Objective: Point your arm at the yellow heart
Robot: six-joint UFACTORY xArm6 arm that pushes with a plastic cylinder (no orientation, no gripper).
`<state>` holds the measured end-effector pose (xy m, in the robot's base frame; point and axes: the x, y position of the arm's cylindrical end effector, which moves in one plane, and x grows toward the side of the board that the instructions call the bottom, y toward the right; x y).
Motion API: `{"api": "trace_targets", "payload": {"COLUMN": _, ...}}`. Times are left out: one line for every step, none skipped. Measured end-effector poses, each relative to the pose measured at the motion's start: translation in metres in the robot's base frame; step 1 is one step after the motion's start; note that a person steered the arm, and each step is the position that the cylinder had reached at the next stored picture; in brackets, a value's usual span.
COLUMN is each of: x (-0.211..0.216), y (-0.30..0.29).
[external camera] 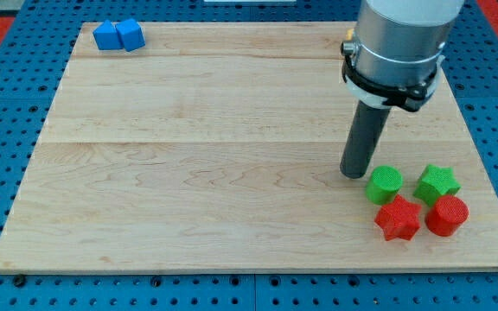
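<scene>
My tip (353,174) rests on the wooden board (197,164) at the view's right, just left of a green round block (385,184) and close to touching it. No yellow heart shows whole. Only a small yellowish sliver (349,40) peeks out at the left edge of my arm near the view's top; I cannot tell what it is. My arm's grey body (400,39) hides the board behind it.
A green star block (437,183) lies right of the green round one. A red star block (397,218) and a red round block (447,215) lie just below them. Two blue blocks (118,35) sit together at the board's top left corner.
</scene>
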<state>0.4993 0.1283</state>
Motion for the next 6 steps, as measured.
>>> {"api": "trace_targets", "payload": {"x": 0.012, "y": 0.006}}
{"api": "trace_targets", "payload": {"x": 0.019, "y": 0.018}}
{"api": "trace_targets", "payload": {"x": -0.004, "y": 0.014}}
{"api": "trace_targets", "payload": {"x": -0.056, "y": 0.016}}
{"api": "trace_targets", "payload": {"x": -0.109, "y": 0.071}}
{"api": "trace_targets", "payload": {"x": -0.169, "y": 0.137}}
